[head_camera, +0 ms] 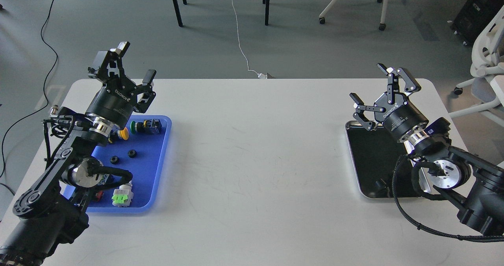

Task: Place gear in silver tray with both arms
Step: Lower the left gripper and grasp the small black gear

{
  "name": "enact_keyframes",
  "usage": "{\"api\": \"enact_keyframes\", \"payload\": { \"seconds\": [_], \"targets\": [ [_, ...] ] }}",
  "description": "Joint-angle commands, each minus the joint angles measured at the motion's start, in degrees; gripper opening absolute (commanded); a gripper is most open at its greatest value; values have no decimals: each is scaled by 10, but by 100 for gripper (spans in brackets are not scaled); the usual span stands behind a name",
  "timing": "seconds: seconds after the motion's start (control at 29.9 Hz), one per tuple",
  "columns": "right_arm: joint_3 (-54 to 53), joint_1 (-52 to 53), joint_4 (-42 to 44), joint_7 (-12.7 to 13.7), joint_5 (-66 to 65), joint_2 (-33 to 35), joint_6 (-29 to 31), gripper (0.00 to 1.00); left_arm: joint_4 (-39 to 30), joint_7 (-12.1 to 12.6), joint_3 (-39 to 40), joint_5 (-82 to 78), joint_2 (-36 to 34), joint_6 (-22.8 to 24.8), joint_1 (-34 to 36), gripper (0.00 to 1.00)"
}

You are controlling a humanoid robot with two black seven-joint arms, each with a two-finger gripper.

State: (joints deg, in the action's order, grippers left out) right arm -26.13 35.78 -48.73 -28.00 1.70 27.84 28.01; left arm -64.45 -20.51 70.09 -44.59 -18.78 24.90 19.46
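Grey floor with trailing cables and chair legs filled the top of the frame, and below it a white table (pixel 252 159) ran from edge to edge. At the left of the frame sat a blue tray (pixel 155 167) holding small parts, among them two black gears (pixel 123 156) near its middle, a yellow-capped button (pixel 124 133), a green-and-black switch (pixel 147 125) and a pale green connector (pixel 122 197) at the tray's lower edge. At the right lay the silver tray (pixel 356 161), its dark floor bare apart from a small dim shape near the lower edge that could not be made out. The likeliest trouble seemed to be the gears themselves: small, flat and dark, lying close to each other, they could slip from wide fingers or be nudged against neighbouring parts, and the long carry across the table left room for a drop. The left gripper (pixel 132 67) stood raised above the blue tray's upper end, fingers spread and holding nothing, pointing up and away. The right gripper (pixel 376 84) hung over the silver tray's upper edge, likewise spread and empty, its forearm covering the tray's right side.
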Motion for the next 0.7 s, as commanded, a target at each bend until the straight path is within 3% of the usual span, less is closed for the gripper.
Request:
{"api": "enact_keyframes", "payload": {
  "seconds": [0.0, 0.13, 0.2, 0.23, 0.47, 0.6, 0.67],
  "targets": [
    [1, 0, -1, 0, -2, 0, 0, 99, -50, -9, -39, -44, -66, 31, 8, 98],
    [2, 0, 0, 0, -19, 0, 0, 99, -85, -25, -50, -207, -128, 31, 34, 98],
    [1, 0, -1, 0, -32, 0, 0, 99, -92, -70, -65, -297, -154, 31, 44, 98],
    [1, 0, -1, 0, -37, 1, 0, 99, -97, -75, -74, -341, -171, 31, 52, 98],
    [1, 1, -1, 0, -43, 0, 0, 99, -108, -75, -247, -654, -292, 31, 127, 97],
    [1, 1, -1, 0, -44, 0, 0, 99, -72, -75, -347, -768, -313, -52, 147, 96],
    [1, 1, -1, 0, -43, 1, 0, 99, -50, -75, -390, -788, -311, -71, 159, 95]
  ]
}}
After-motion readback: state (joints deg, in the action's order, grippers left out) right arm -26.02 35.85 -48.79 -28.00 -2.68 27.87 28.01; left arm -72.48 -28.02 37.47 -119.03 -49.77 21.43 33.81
